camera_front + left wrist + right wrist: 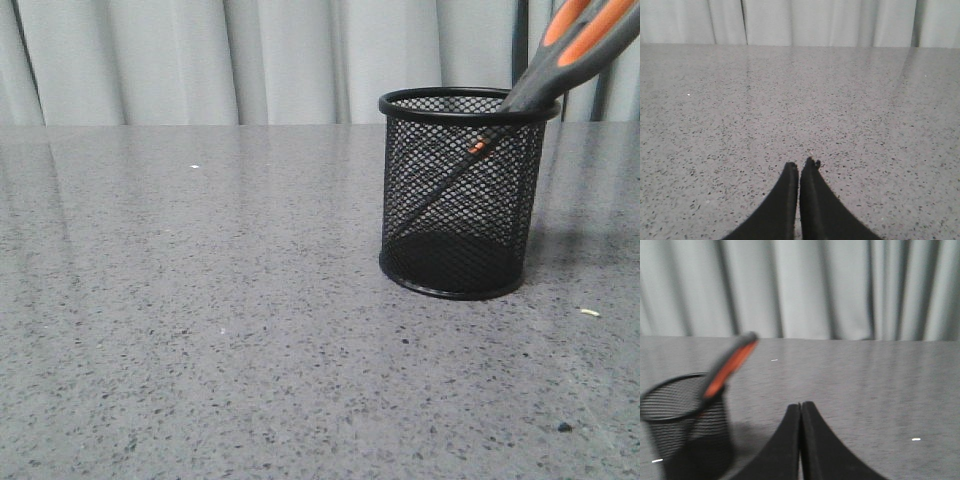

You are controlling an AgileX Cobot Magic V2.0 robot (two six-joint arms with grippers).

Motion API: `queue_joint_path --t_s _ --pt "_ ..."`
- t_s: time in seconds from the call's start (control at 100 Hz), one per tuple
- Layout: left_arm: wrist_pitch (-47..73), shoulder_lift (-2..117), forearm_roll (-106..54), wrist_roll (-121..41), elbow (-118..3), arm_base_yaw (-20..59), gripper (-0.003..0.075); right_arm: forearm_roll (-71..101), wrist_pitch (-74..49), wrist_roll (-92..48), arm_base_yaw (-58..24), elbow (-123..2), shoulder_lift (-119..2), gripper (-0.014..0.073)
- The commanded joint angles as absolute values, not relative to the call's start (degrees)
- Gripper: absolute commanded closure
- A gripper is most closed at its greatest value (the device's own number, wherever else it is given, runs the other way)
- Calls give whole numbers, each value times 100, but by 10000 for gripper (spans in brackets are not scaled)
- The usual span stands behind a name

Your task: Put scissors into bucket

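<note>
The scissors (560,55) are seen leaning inside the bucket (462,195) on the grey worktop (200,330), blades down, handles above the rim. The right gripper (800,407) is held beside the bucket, jaws clenched on nothing. The left gripper (800,167) is likewise closed, empty.

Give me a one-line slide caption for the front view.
Scissors lean blades-down inside the black mesh cup on the grey speckled table, handles sticking out over the rim.
</note>
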State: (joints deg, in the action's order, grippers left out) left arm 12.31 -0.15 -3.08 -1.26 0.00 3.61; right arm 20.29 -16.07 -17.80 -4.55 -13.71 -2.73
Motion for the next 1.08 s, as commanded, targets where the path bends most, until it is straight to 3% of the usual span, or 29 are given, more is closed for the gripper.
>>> queue_joint_path --t_s 0.0,0.25,0.35,1.07 --pt "829 -171 -309 -86 232 343 740 1090 -507 -1173 -414 -1157 -310 659" --pt "829 -171 -309 -86 232 343 740 236 215 -524 -244 138 185 659" --pt "841 -163 -309 -86 232 343 740 207 -331 -524 -35 111 185 659" --pt "841 -163 -309 -86 232 343 740 0 -308 -524 80 111 185 659"
